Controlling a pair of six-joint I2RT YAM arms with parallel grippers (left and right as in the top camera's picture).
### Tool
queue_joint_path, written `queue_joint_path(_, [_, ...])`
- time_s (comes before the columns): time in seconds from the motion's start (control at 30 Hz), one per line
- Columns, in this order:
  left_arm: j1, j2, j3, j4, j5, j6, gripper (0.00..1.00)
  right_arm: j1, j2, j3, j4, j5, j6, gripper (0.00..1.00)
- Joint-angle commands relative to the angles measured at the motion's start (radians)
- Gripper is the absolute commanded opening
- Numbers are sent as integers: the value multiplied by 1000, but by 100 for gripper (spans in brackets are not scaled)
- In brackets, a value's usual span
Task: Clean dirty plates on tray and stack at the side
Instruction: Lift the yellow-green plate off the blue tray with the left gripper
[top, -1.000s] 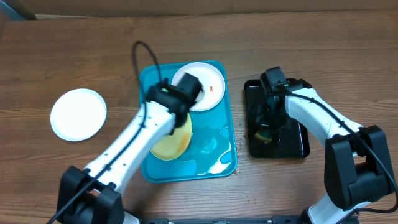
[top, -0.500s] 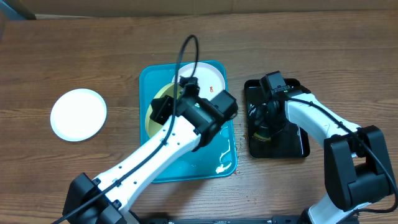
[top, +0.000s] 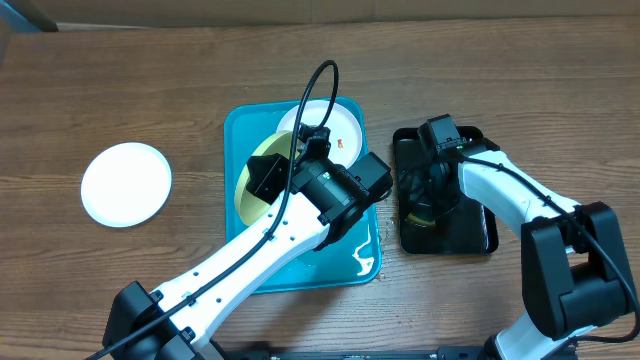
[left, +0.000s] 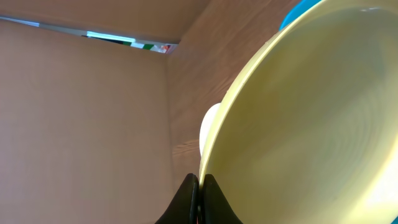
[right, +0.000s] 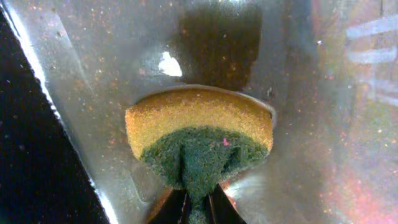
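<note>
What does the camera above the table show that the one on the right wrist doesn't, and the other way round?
Only overhead: the turquoise tray, a pale yellow-green plate held tilted over it, a smeared white plate on it, and another white plate out on the table. Only the right wrist: the right gripper pinching the sponge by its green side, and the wet sheen around it. Both: the sponge and the black tray under it.

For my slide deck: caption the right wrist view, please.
Right gripper pinching a yellow-and-green sponge at the wet black tray.
</note>
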Motion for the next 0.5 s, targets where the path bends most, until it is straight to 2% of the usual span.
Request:
queue_joint_path(0.0, [-5,5,24,-3,-35,-33,4,0,-2,-27,3,1,5,7])
queue_joint_path(0.47, [-5,5,24,-3,-24,-55,4,0,-2,-27,0,1,4,7])
